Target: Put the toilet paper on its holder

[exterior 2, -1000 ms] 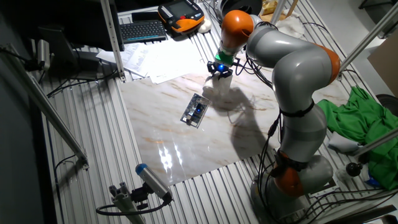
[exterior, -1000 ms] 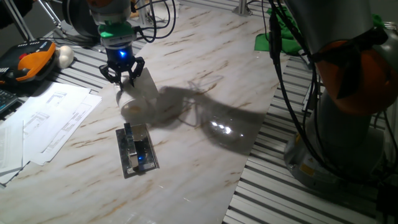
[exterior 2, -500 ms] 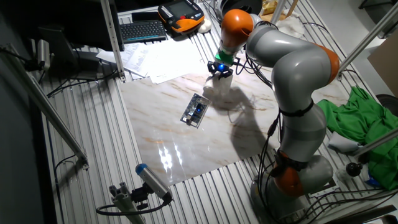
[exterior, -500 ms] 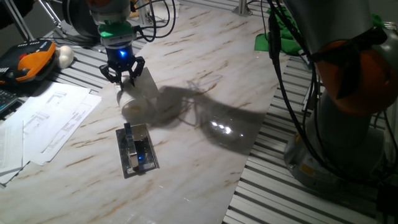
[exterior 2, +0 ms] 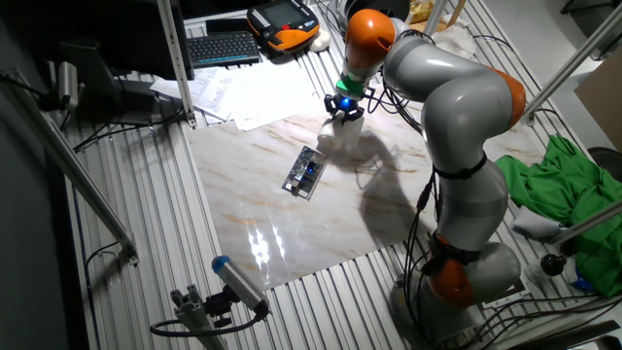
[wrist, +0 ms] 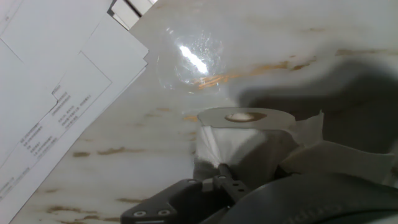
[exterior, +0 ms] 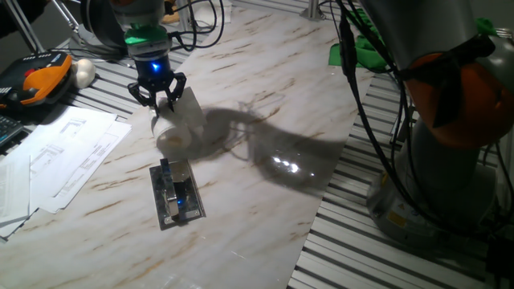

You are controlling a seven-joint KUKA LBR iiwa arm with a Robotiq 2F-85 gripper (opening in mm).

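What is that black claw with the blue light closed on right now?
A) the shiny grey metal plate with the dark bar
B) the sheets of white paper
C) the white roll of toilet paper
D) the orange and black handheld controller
C: the black two-finger gripper pinches the white roll of toilet paper with the tan cardboard core, while the shiny grey metal plate with the dark bar lies apart from it on the marble tabletop, nearer that fixed camera.
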